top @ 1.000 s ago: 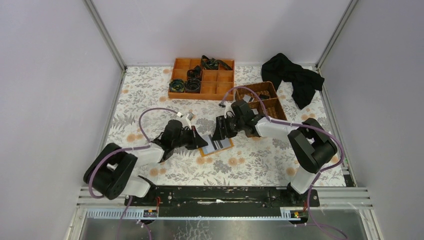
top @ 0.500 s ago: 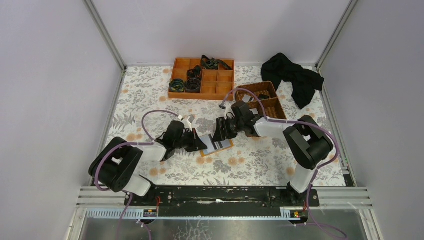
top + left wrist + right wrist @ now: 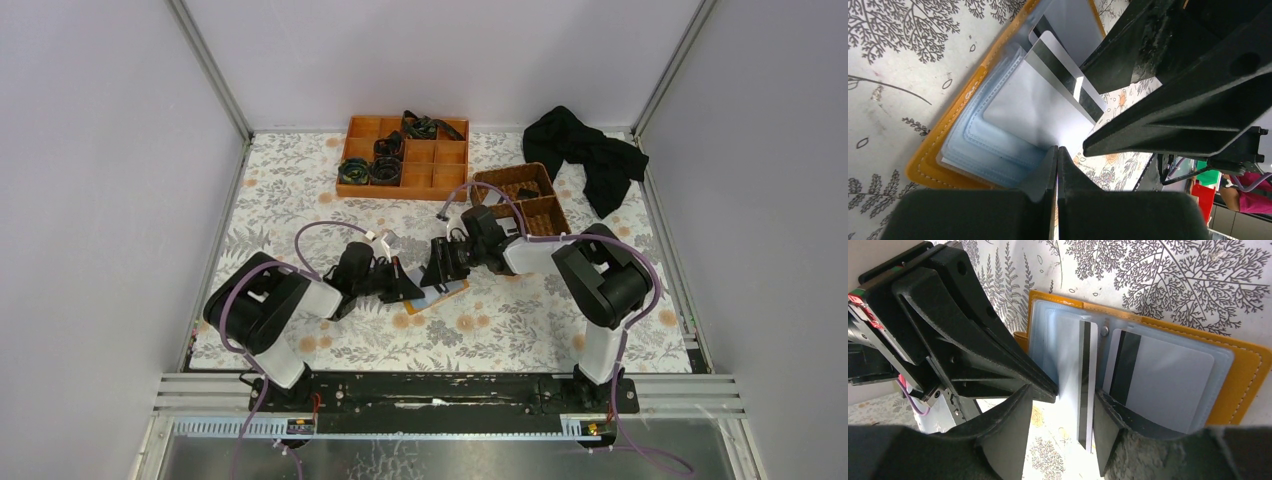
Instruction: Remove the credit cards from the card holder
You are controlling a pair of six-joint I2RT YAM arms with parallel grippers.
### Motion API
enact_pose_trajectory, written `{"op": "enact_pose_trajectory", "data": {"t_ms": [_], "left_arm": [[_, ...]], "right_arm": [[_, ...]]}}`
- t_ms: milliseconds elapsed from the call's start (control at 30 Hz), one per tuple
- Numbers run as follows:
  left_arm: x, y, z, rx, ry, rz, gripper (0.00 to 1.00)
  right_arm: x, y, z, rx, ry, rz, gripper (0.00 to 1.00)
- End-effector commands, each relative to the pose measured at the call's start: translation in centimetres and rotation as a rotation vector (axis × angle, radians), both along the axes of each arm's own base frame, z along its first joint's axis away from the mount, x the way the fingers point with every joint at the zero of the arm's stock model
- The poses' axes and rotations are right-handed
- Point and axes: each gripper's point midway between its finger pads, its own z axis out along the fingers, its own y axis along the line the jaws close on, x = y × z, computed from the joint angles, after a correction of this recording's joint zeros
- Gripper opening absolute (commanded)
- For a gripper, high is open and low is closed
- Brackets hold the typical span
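Note:
The card holder (image 3: 436, 297) lies open on the floral cloth between my two grippers, orange rim (image 3: 942, 136) outside and pale blue-grey pockets inside. My left gripper (image 3: 1057, 151) is shut, and its tips rest on the edge of the left pocket beside a white credit card (image 3: 1030, 107). My right gripper (image 3: 1063, 402) is open around a black-striped credit card (image 3: 1087, 390) that sticks partly out of the holder, close to the right-hand finger. A second striped credit card (image 3: 1168, 385) sits in the right pocket. Seen from above, the left gripper (image 3: 410, 291) and the right gripper (image 3: 439, 277) cover most of the holder.
An orange compartment tray (image 3: 405, 157) with dark coiled items stands at the back. A brown wicker basket (image 3: 525, 200) sits just behind the right arm. A black cloth (image 3: 590, 155) lies at the back right. The enclosure walls rise on both sides.
Both arms have swung their elbows inward. The grippers have drawn closer over the card holder, so less of it shows from above. The left gripper has stayed shut.

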Motion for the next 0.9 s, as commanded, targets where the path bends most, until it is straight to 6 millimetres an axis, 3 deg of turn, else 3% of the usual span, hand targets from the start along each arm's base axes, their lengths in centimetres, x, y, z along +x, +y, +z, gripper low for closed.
{"op": "enact_pose_trajectory", "data": {"t_ms": [0,400,700,800,867], "left_arm": [[-0.7,1.0,-2.4,0.073,0.051,0.020,0.00],[-0.4,1.8,-2.5,0.128,0.035,0.040,0.00],[-0.5,1.8,-2.9,0.132,0.044,0.039,0.00],[-0.6,1.9,-3.0,0.132,0.049,0.039,0.00],[-0.6,1.9,-3.0,0.133,0.048,0.039,0.00]], "right_arm": [[-0.3,0.6,0.9,0.062,0.010,0.022,0.51],[0.6,-0.4,1.8,0.010,-0.068,-0.030,0.07],[1.8,-1.8,2.4,-0.012,-0.098,-0.088,0.05],[2.1,-2.2,2.5,-0.014,-0.097,-0.101,0.07],[2.3,-2.5,2.5,-0.013,-0.095,-0.110,0.13]]}}
